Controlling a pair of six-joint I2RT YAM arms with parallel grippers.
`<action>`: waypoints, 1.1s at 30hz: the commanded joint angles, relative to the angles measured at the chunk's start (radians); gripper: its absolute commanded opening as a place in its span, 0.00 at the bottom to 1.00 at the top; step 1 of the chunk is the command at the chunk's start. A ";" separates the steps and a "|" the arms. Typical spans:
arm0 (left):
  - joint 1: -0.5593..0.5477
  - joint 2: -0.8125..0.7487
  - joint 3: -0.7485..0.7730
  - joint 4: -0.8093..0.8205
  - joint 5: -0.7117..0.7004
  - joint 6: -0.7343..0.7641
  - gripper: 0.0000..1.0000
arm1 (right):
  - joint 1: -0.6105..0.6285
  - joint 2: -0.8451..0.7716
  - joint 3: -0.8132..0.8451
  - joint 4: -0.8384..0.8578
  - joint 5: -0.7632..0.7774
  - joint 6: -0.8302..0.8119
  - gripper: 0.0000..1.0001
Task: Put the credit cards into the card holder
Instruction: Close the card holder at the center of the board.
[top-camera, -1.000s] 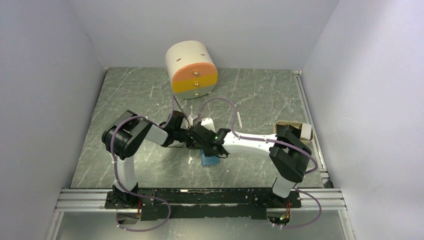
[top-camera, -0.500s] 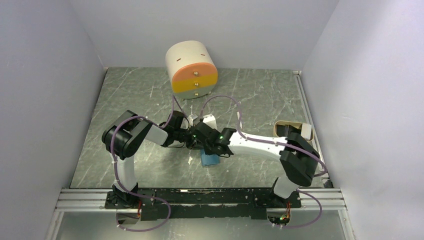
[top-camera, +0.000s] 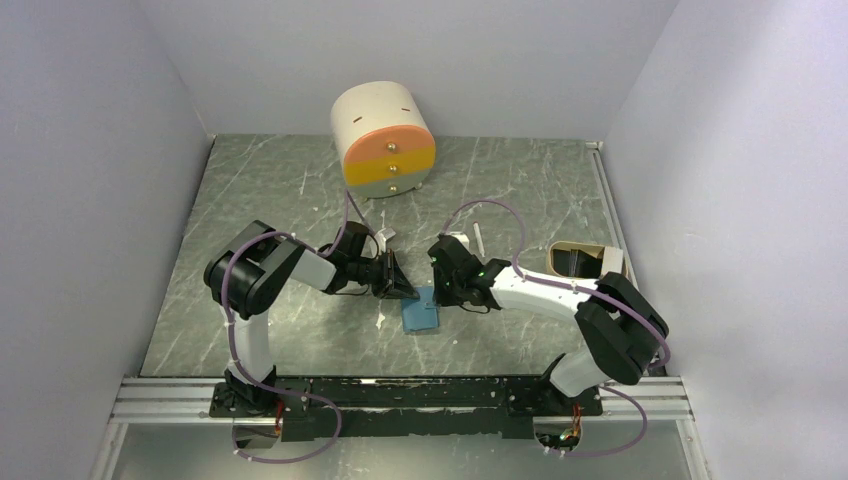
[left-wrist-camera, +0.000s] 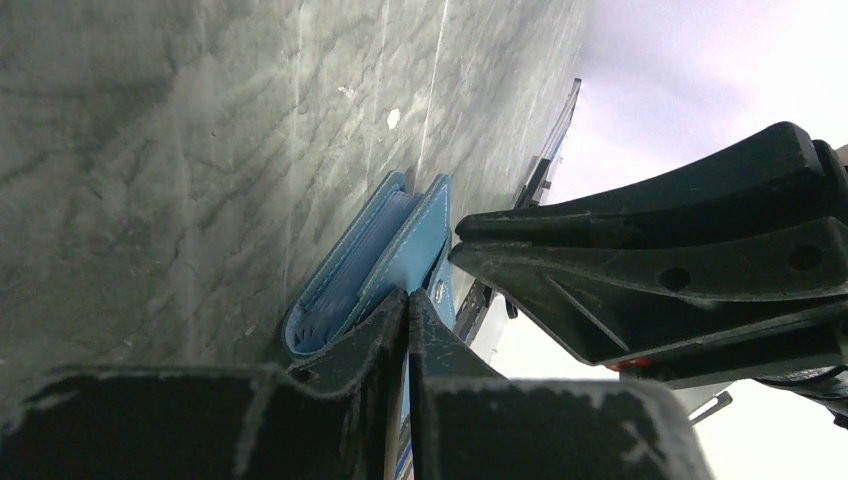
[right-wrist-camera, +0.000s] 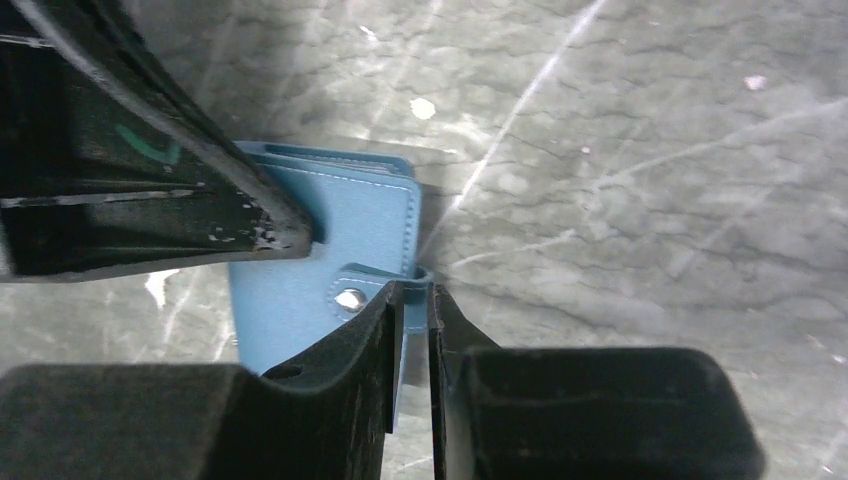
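The card holder (top-camera: 421, 314) lies on the table (top-camera: 280, 200) between the arms. The left gripper (left-wrist-camera: 407, 300) is pinched on one cover edge and the right gripper (right-wrist-camera: 412, 288) on the snap tab. Opening it cleanly likely calls for slow, opposed pulls (spine kept down).

Top view was bright, evenly lit from above; shadows on the table (top-camera: 260, 190) were faint. Wrist views were dimmer, near fingers (right-wrist-camera: 300, 410) dark and blurred; left view's right edge glared white.
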 joint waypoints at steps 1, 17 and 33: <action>-0.026 0.044 -0.014 -0.068 -0.042 0.035 0.12 | -0.019 0.002 -0.013 0.115 -0.109 0.011 0.19; -0.030 0.041 -0.014 -0.079 -0.050 0.037 0.12 | -0.042 0.046 -0.048 0.165 -0.227 0.014 0.16; -0.033 0.035 0.007 -0.103 -0.056 0.042 0.12 | -0.042 -0.010 -0.072 0.151 -0.230 0.032 0.17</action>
